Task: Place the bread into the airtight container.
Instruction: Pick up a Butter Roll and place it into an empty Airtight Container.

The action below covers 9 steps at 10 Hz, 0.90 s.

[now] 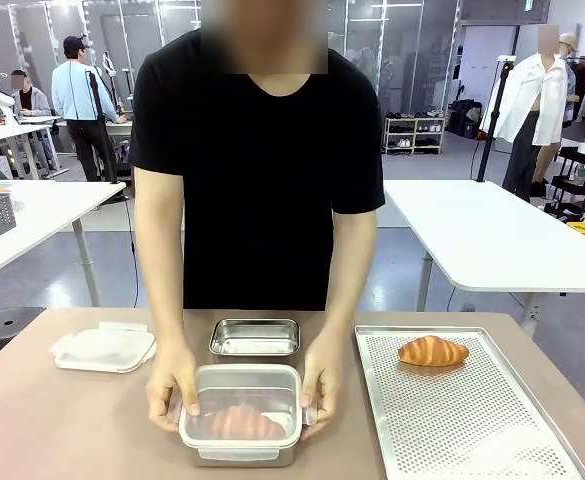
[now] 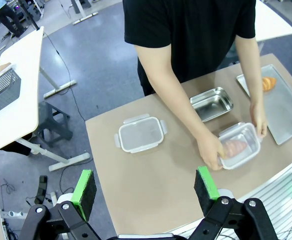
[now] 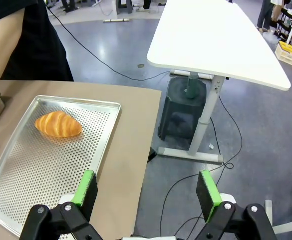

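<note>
One bread (image 1: 240, 422) lies inside the container (image 1: 272, 385) at the middle of the table's (image 1: 62, 430) near edge, seen through a clear cover. The person's hands (image 1: 172, 388) clasp its two sides, probably snapping it shut. A second bread (image 1: 433, 351) sits at the far end of the tray (image 1: 452, 425) along the right edge. An empty container (image 1: 255, 337) and a loose lid (image 1: 104, 348) lie toward the far edge. That second bread looks like the next load and calls for a reach onto the tray. The right fingers (image 3: 87, 192) are spread wide and empty by the tray's edge, well short of that bread. The left fingers (image 2: 84, 192) are likewise spread and empty, high over the near edge, apart from the container.
</note>
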Available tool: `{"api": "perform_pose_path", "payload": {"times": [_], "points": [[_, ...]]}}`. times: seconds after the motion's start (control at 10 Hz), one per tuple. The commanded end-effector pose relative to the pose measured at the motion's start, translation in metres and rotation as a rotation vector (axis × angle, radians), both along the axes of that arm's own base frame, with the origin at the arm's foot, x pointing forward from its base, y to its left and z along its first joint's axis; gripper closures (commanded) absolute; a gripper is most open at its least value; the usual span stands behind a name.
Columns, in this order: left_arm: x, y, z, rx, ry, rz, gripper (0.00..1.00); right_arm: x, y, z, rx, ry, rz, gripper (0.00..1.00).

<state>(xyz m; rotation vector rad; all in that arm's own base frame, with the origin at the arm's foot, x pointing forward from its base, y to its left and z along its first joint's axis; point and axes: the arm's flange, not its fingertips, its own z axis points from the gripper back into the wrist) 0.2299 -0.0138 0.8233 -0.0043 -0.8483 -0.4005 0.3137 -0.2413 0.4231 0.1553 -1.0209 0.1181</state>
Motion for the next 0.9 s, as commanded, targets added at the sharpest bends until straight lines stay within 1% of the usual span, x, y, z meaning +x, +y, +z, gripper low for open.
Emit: {"api": "perform_pose_path", "payload": {"times": [0.0,0.8], "points": [[0.0004,0.0001,0.0015,0.003,-0.001,-0.001,0.0,-0.0023,0.0,0.0057,0.01,0.007,-0.006,0.0],[0.0004,0.0001,0.0015,0.003,-0.001,-0.001,0.0,-0.0023,0.0,0.0057,0.01,0.007,-0.006,0.0]]}}
